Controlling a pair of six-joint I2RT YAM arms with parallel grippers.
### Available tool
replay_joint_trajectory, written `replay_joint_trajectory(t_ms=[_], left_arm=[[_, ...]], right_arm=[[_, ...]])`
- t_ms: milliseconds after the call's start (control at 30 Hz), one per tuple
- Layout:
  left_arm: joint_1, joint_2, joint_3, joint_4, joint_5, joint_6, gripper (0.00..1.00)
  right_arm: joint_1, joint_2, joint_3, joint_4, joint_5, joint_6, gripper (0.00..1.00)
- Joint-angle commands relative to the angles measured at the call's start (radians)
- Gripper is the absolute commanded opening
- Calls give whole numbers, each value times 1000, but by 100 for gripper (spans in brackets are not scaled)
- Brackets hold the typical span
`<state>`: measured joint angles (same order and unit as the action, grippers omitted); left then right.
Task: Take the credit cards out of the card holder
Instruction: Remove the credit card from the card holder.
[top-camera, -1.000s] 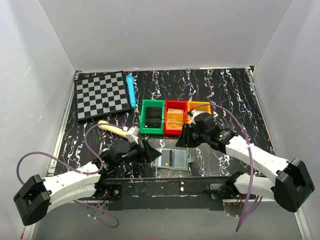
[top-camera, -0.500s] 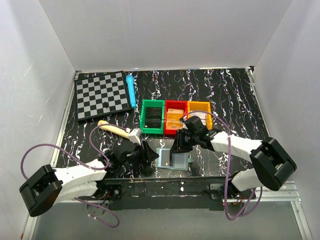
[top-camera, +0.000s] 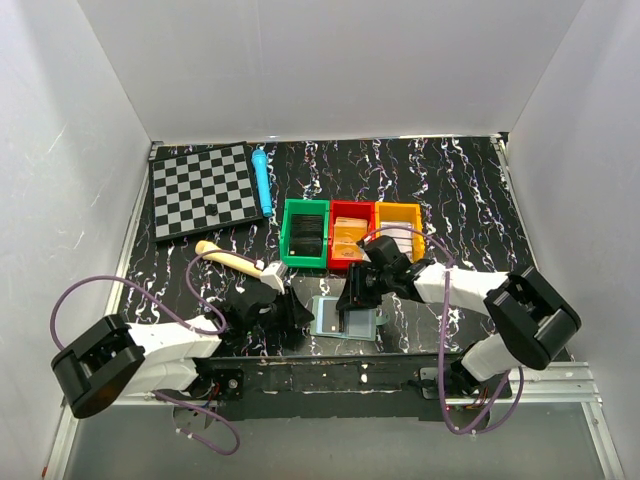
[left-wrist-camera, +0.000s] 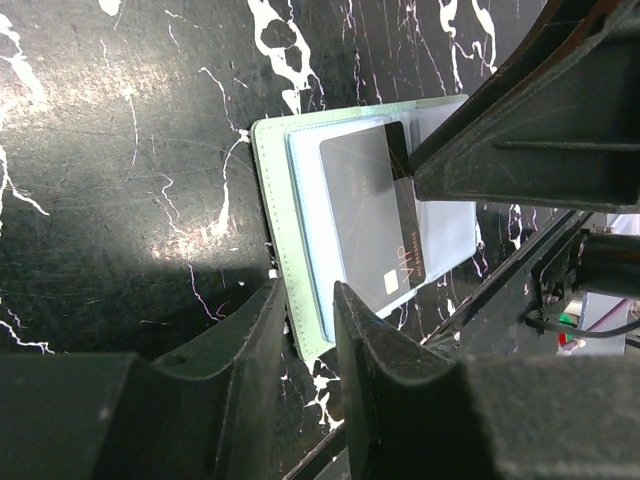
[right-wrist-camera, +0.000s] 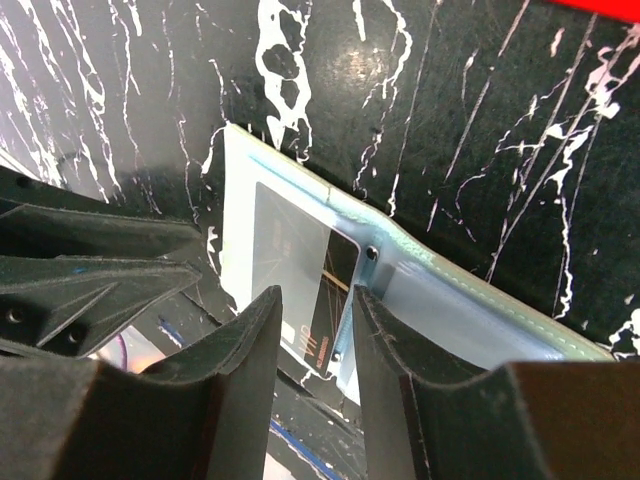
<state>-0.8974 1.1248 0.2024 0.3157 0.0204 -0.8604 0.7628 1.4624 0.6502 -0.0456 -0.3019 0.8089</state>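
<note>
Holder (top-camera: 325, 318) hasn't budged: it's lying open on the desk (top-camera: 470, 200) by the near edge, just near of the bins (top-camera: 305, 205), and the dark card (left-wrist-camera: 370, 215) is still sitting in it.

What changed is you. Over the last second both hands closed in on it. Your right hand (right-wrist-camera: 315, 297) dropped from up by the bins onto the holder's far side. Your left hand (left-wrist-camera: 308, 292) dropped to the holder's left edge and narrowed a lot on the way. I'd read that as setup for the first pull, one hand pinning and the other working the card, but nothing's out yet.

Left hand: only a slim gap left, straddling the holder's edge. Can't tell if it's actually biting or just sitting over it.

Right hand: fingers partly spread, tips down over the card's end, and one tip looks to touch the card's corner in the left wrist view. It's not pinching anything I can see.
</note>
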Motion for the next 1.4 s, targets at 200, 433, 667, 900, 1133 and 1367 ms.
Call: replay_joint_trajectory(t_ms=[200, 433, 667, 900, 1133, 1367], left_arm=[[5, 29, 3, 28, 13, -12, 21], [5, 76, 3, 42, 29, -25, 18], [5, 112, 12, 43, 32, -23, 15], [5, 80, 14, 22, 23, -25, 15], [6, -158, -11, -47, -4, -31, 18], [9, -215, 29, -37, 3, -2, 21]], right_arm=[[17, 58, -17, 78, -22, 18, 41], [18, 32, -40, 128, -42, 36, 41], [18, 1, -78, 179, -63, 61, 40], [18, -2, -104, 224, -83, 78, 38], [17, -5, -100, 201, -74, 65, 38], [17, -4, -89, 176, -63, 53, 38]])
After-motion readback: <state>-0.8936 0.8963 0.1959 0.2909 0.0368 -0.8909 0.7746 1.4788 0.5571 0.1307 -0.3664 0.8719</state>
